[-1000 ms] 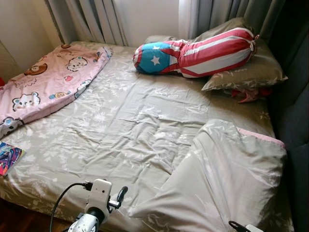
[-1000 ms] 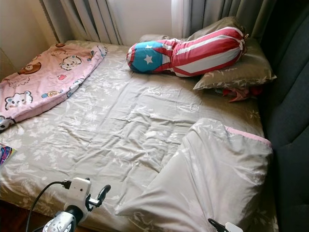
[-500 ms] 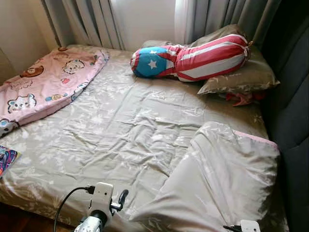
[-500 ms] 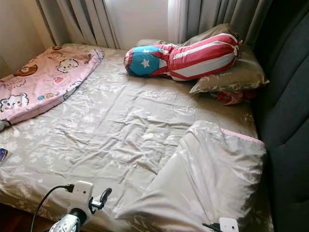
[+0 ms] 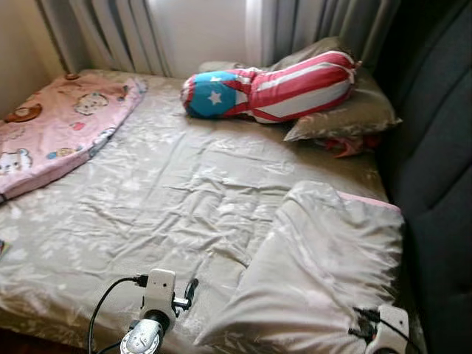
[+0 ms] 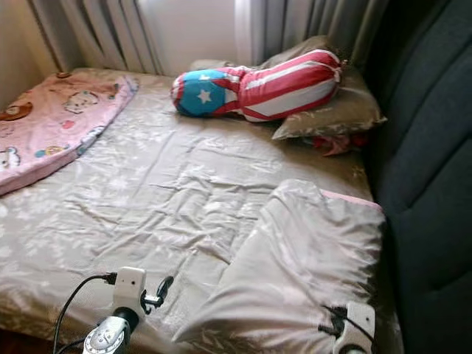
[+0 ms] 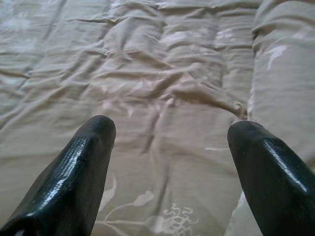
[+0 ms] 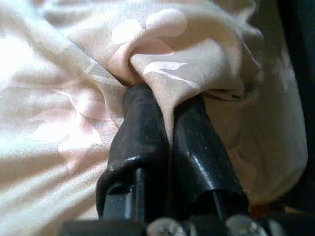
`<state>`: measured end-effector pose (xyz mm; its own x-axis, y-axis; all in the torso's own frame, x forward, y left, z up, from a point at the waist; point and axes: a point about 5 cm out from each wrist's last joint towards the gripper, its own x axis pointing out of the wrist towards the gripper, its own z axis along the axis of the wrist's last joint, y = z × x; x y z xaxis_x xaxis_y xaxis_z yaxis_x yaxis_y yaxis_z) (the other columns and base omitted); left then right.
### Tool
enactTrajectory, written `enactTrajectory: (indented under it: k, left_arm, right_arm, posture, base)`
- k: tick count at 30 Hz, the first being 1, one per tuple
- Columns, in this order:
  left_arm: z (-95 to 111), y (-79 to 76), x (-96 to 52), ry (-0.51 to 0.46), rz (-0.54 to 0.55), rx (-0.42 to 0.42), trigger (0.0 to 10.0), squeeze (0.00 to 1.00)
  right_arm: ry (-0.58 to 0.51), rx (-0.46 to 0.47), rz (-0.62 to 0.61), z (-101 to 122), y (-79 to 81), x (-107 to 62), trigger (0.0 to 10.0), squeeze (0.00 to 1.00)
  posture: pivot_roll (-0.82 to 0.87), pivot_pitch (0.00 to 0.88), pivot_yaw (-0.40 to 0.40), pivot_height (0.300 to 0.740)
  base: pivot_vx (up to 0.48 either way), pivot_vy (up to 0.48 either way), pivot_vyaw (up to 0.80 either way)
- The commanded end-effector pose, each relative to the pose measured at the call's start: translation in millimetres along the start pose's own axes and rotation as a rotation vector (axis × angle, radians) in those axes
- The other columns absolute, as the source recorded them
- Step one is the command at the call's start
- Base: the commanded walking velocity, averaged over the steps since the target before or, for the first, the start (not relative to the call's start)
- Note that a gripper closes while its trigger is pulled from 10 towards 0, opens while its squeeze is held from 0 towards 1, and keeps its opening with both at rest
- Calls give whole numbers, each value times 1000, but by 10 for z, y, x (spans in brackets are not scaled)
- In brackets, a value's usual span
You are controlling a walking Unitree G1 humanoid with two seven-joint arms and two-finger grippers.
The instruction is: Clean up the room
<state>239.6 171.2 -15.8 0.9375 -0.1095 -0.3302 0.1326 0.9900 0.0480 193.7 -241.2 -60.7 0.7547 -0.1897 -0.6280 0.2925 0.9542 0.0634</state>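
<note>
Bed [image 5: 147,214] with a wrinkled beige floral sheet, head view looks down over it. A folded-over beige blanket [image 5: 332,273] with a pink edge sits on the robot's right side of the bed, next to the dark padded headboard [image 5: 435,184].

Right gripper [image 8: 165,118]: fingers pinched together on a fold of the blanket, fabric bunched up between and over the tips in the right wrist view. In the head view its white wrist housing sits at the near right edge of the blanket.

Left gripper [image 7: 170,130]: fingers spread wide, nothing between them, hovering over the bare sheet with the edge of the blanket just to one side. In the head view the left arm is at the near edge of the bed, left of the blanket, black cable looping off the wrist.

Far end of the bed: red/white striped bolster [image 5: 273,85] with a blue star end lies partly on a beige pillow [image 5: 346,118]; a bit of red fabric [image 5: 346,145] pokes out under the pillow. Pink cartoon-print quilt [image 5: 55,133] on the far left side of the bed, well apart from both grippers. Grey curtains [image 5: 110,33] behind.
</note>
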Motion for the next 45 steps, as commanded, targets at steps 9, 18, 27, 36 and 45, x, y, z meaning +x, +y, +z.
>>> enactTrajectory:
  k: [9,18,27,36,45]
  left_arm:
    - [-119,57,-80,24,31,-21,10000,0]
    - [-98,66,-75,11,39,-30,10000,0]
    - [-159,43,-107,28,31,-32,10000,0]
    - [-191,60,-126,38,24,-29,10000,0]
    - [-184,24,-107,37,19,-42,10000,0]
  right_arm:
    - [-193,42,45,320,83,49,10000,0]
    - [-200,74,76,274,135,32,10000,0]
    - [-138,51,72,149,188,20,10000,0]
    - [-137,70,76,121,209,11,10000,0]
    - [-145,73,85,149,241,23,10000,0]
  posture:
    - [13,0,-43,694]
    - [5,0,-48,699]
    - [4,0,-42,740]
    - [4,0,-36,740]
    - [5,0,-48,740]
  base:
    - [0,0,0]
    - [0,0,0]
    - [0,0,0]
    - [0,0,0]
    - [0,0,0]
